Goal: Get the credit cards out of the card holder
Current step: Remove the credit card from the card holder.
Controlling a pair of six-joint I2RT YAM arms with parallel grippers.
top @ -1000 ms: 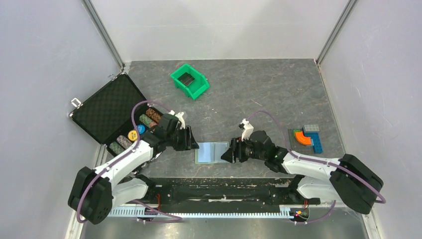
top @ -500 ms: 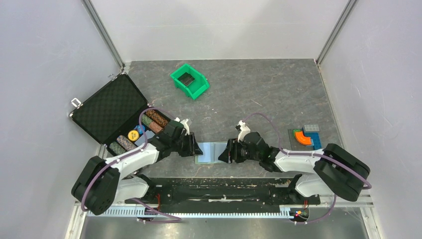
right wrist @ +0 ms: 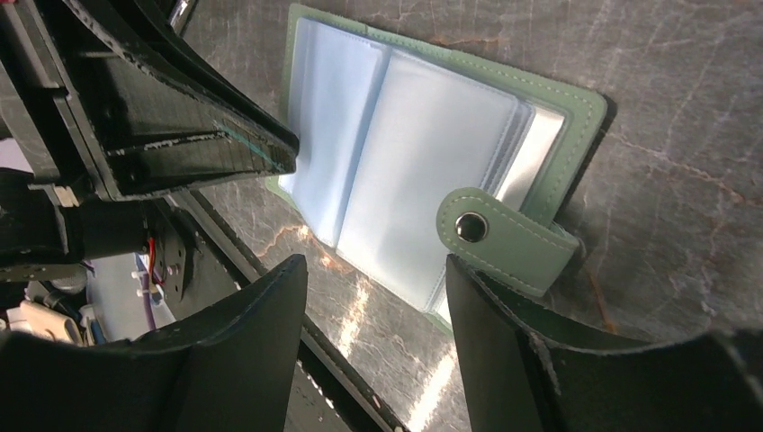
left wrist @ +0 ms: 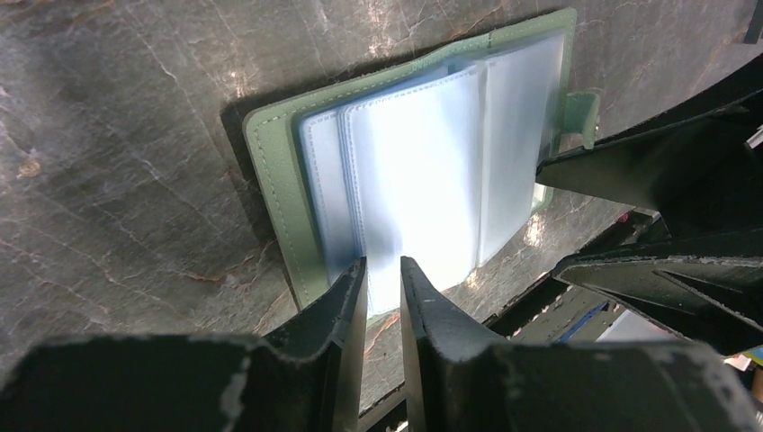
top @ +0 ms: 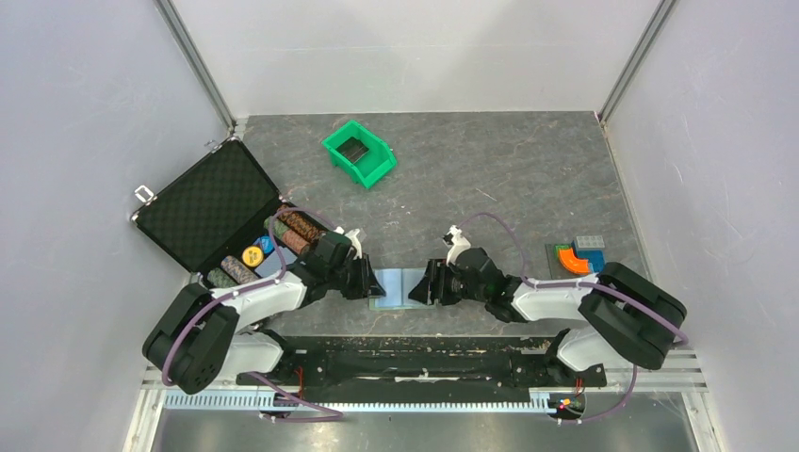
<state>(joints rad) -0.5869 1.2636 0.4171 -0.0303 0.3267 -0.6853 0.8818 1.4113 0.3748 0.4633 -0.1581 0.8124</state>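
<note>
Left wrist view: my left gripper [left wrist: 382,288] has its fingers nearly together, a slit between them, at the near edge of the clear sleeves [left wrist: 423,162]. I cannot tell if a leaf is caught.
Right wrist view: my right gripper [right wrist: 371,263] is part open, at the lower edge of the clear sleeves.
Holder: the card holder [left wrist: 279,180] lies open on the surface [left wrist: 117,135], between both grippers.
Cards: I see no credit cards in the sleeves.
Handling: I judge it light and floppy, with slippery sleeves. I would pin the green cover and pinch a card's exposed edge.
</note>
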